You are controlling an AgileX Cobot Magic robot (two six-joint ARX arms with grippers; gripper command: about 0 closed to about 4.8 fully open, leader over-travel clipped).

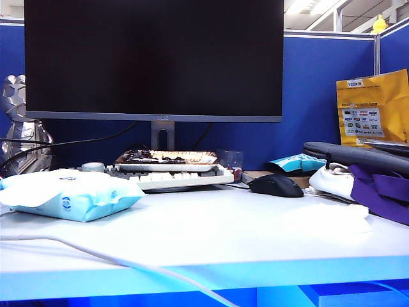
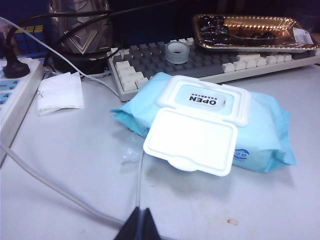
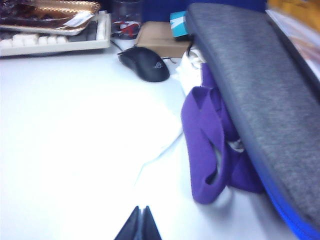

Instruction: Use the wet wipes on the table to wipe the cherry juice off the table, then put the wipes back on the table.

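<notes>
Lying flat on the tabletop [image 1: 211,236] just in front of the mouse [image 1: 276,185], the wet wipes [image 1: 329,217], with left fingers [image 2: 139,222] and right fingers [image 3: 139,225] both clenched empty, risking a missed juice speck near the pack [image 2: 210,125].

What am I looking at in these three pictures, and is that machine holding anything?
A two-armed robot works at a white table. One camera faces the desk; the arms are out of its sight. The other two cameras ride on the wrists. The left gripper hangs shut short of the blue wipes pack, whose lid is open. The right gripper is shut too, near a mouse and a purple strap. A thin white wet wipe lies on the table. Neither gripper holds anything.
</notes>
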